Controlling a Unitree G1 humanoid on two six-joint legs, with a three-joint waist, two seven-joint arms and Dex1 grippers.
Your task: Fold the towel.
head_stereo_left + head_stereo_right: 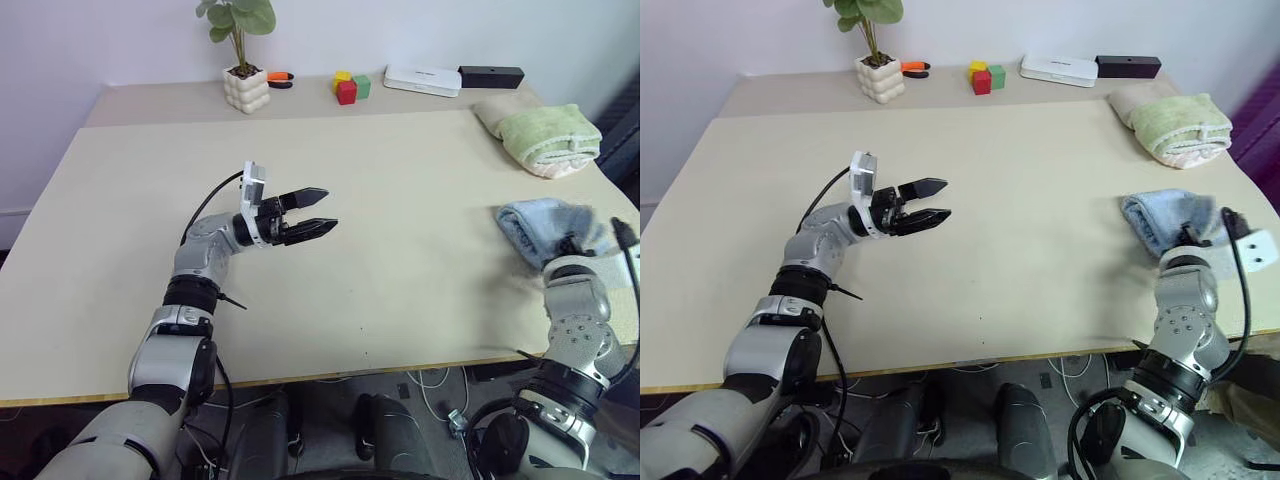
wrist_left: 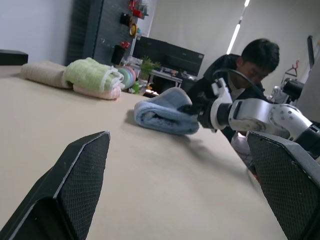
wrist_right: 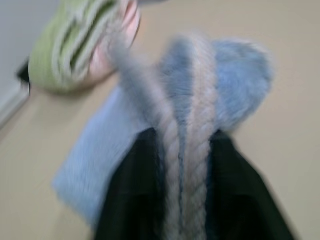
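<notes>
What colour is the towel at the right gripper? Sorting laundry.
Light blue towel; left wrist view shows it best.

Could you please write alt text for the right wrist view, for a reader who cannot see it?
The right tool has a fold of the light blue towel between its two black fingers, on a beige table. A folded green towel lies beyond it.

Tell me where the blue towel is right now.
In the left eye view the towel lies bunched at the table's right edge, just nearer than the green towel, with the right gripper at it.
</notes>
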